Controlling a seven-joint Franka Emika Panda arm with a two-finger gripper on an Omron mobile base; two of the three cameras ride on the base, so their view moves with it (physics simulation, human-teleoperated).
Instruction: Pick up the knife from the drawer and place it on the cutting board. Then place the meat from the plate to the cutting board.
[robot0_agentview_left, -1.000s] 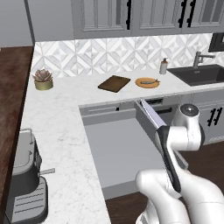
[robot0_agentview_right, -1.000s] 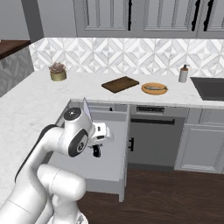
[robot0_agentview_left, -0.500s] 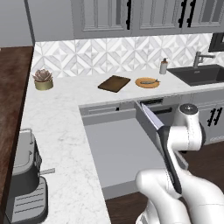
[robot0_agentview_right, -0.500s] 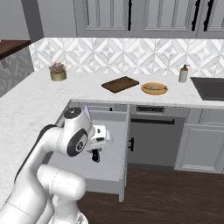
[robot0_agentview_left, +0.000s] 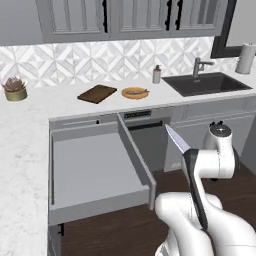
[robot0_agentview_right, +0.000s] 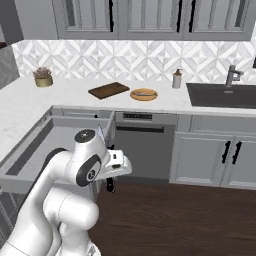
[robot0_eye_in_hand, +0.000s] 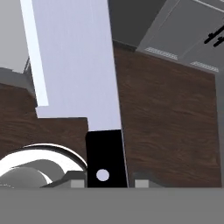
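Claw (robot0_eye_in_hand: 105, 183) clenched on the knife (robot0_eye_in_hand: 76, 65): hand view has the black handle rising between the two finger tips and the broad silver blade running away up the frame, dark wood floor behind it. In the left base view the blade tip pokes up and left from beside the arm's wrist, right of the drawer (robot0_agentview_left: 95, 165). Knife is out of the drawer and held off to its right, over the floor, in front of the lower cabinets.

Drawer stands pulled fully out, grey inside bare. Cutting board (robot0_agentview_right: 108, 90) lies on the counter (robot0_agentview_right: 65, 95) at the back, just left of the plate (robot0_agentview_right: 144, 94). Meat (robot0_agentview_left: 136, 91) rests on the plate, a thin dark strip at this range. Soap bottle (robot0_agentview_right: 177, 79) stands to the plate's right, then the sink (robot0_agentview_right: 222, 94).

Judged stage: carrying the knife to the board, meat not yet handled.

Risks:
- Long blade projects well past the claw; a swing toward the counter could clip the open drawer's side wall or the counter edge.
- Grip is at the handle only, so the blade could pivot or slip.
- Board and plate sit close; a careless set-down could knock the plate or lay the knife partly off the board.
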